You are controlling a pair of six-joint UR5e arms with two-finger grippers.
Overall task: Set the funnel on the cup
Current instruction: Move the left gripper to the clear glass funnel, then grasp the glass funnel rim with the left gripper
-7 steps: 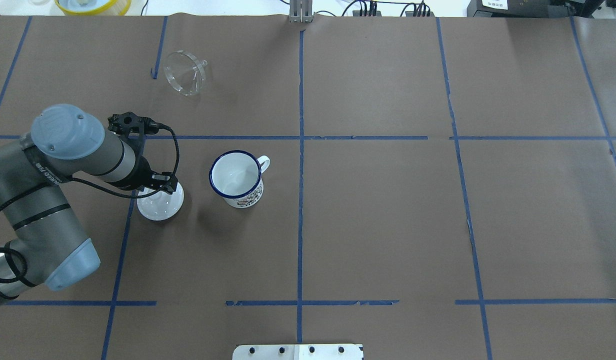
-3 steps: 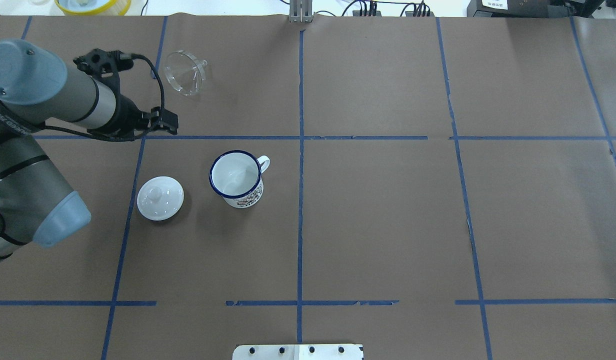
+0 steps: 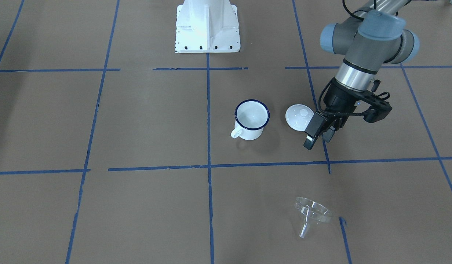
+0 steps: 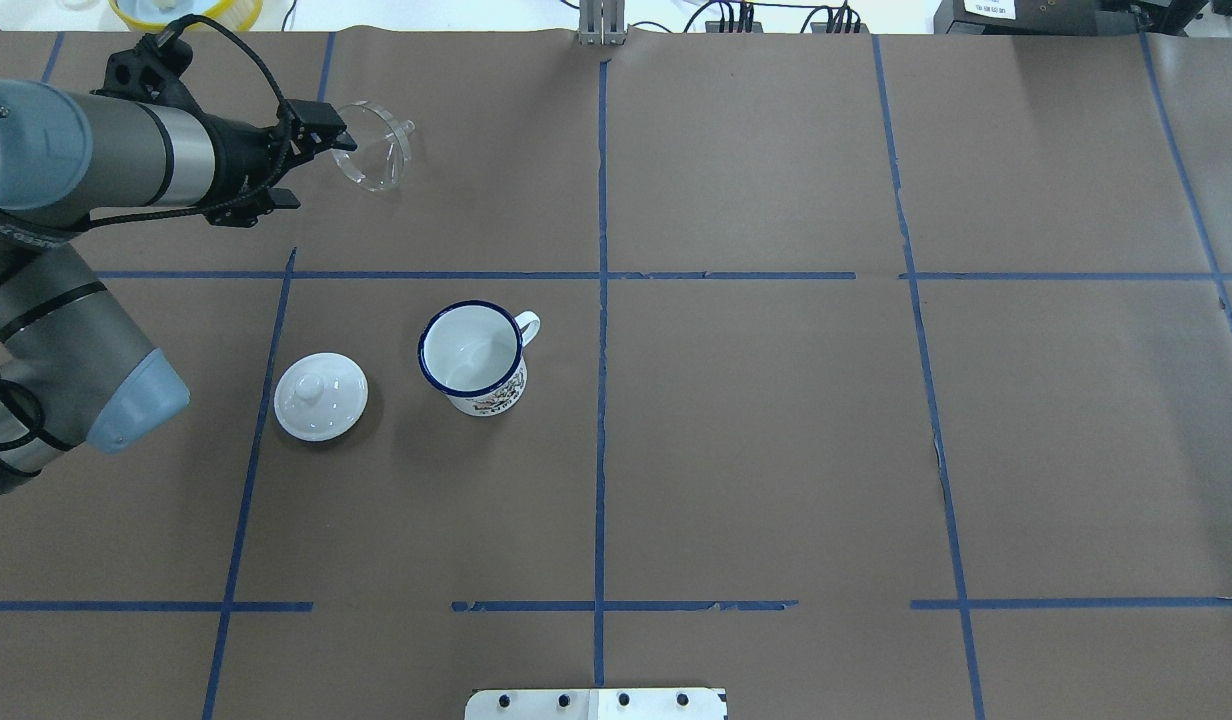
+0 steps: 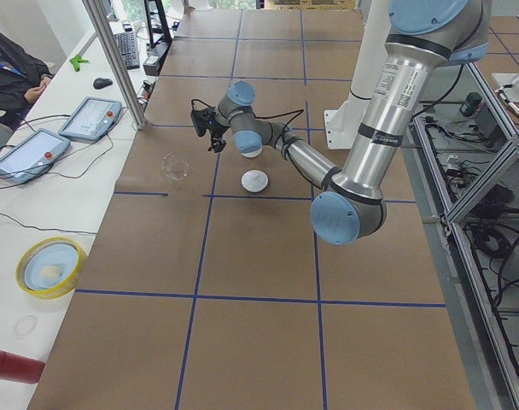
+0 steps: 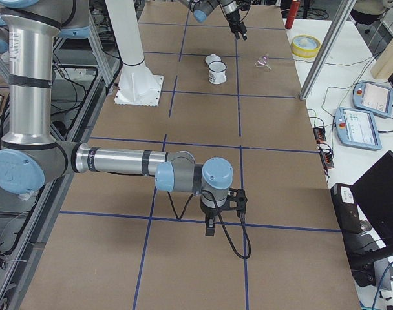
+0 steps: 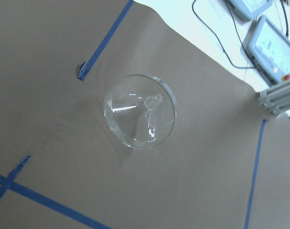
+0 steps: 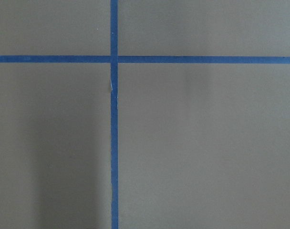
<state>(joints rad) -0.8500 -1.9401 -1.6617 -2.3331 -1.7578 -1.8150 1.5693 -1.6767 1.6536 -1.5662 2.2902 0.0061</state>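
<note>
Left gripper (image 3: 317, 142): raised above the table, jaws apart, nothing between them. Its fingers (image 3: 309, 138) point downward and away from the robot, towards the funnel (image 4: 378, 158) but clear of it; the left wrist view looks down on the funnel with no finger touching it.

Funnel: clear, lying tilted on its rim and spout on the brown paper, in the far left part of the table (image 4: 776, 450) as seen from the robot's side, just right of a short end of blue tape (image 4: 308, 148).

Cup (image 4: 473, 358): white with a dark blue rim, upright, mouth open, nearer the robot than the funnel and well apart from it; its handle points to the far right.

Lid (image 4: 321, 396): round, white, knobbed, on the paper just left of the cup, not touching it.

Right gripper (image 6: 209, 227): low over a blue tape crossing at the right end of the table, far from all three things; its jaws are apart.
</note>
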